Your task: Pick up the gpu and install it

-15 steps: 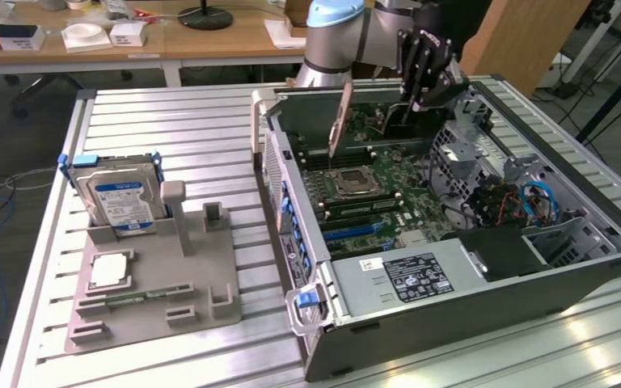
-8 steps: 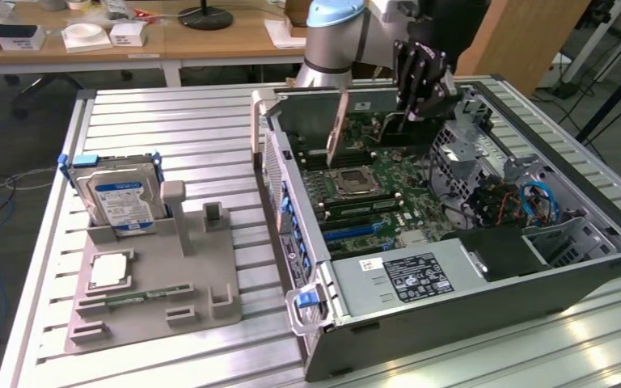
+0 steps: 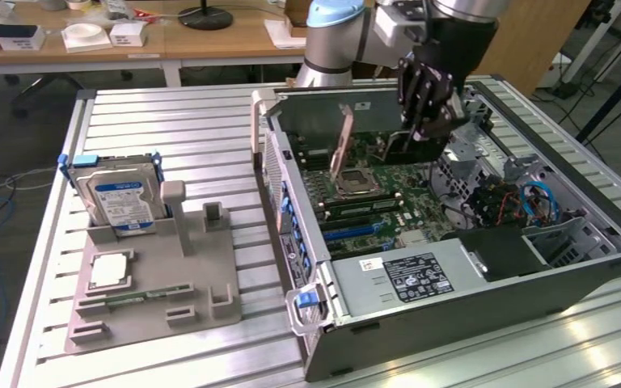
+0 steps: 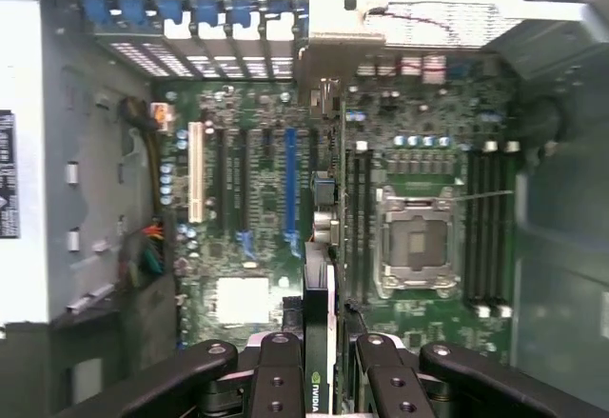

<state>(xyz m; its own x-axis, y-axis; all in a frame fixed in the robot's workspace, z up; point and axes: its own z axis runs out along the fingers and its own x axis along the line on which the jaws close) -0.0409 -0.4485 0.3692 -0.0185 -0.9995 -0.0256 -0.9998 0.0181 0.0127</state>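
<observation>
Gpu (image 4: 317,342): it is held on edge between the fingers of the pincer, above the motherboard inside the open computer case; in the wrist view the thin card stands between the blue slot and the processor socket, not yet seated in a slot.
Pincer (image 3: 419,139): closed on the gpu, with the black fingers (image 4: 276,380) pressing on both faces of the card; it hangs over the upper part of the board.
Motherboard (image 4: 243,247): green, it lies flat in the case, with a white slot, black slots and one blue slot (image 4: 290,185) side by side.
Processor socket (image 4: 416,242): open, silver frame, just beside the card.
Computer case (image 3: 483,307): it lies on its side on the table (image 3: 171,121), side panel removed.
Grey holder (image 3: 149,283): on the table at the exterior view's left, well apart from the case.
Hard drive (image 3: 122,202): silver with blue label, upright in the holder.
</observation>
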